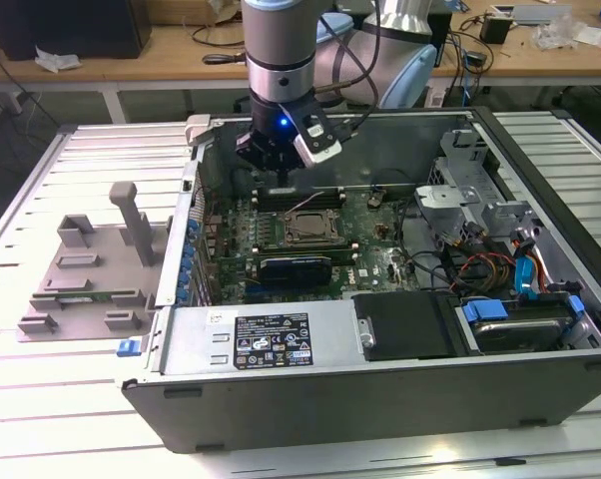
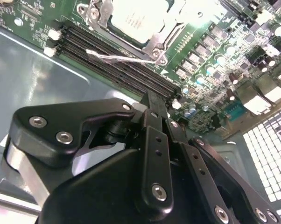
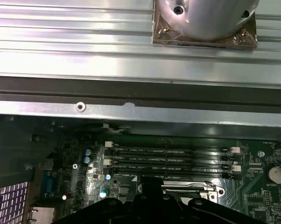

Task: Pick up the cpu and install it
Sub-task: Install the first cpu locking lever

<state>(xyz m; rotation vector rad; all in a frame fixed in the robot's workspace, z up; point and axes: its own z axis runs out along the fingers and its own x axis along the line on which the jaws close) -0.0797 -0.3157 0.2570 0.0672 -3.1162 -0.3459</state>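
The cpu [image 2: 136, 17], a flat square with a pale silver top, lies inside the socket frame [image 2: 155, 44] on the green motherboard [image 2: 210, 60]. In the exterior view the socket [image 1: 310, 228] sits mid-board in the open computer case [image 1: 330, 389]. My gripper [image 1: 274, 165] hangs above the board's far edge, just behind the memory slots [image 1: 299, 197] and short of the socket. In the second wrist view its black fingers [image 2: 154, 121] come together at one tip over the memory slots [image 2: 117, 65], with nothing between them. The gripper [image 2: 151, 100] looks shut and empty.
A grey plastic tray [image 1: 91, 269] with upright posts stands on the ribbed table at the exterior view's left. Inside the case are a power supply [image 1: 271, 339], a drive bay [image 1: 510, 329] with cables, and the socket's thin metal lever, raised and reaching across the memory slots. The case wall [image 3: 140, 88] is close behind the gripper.
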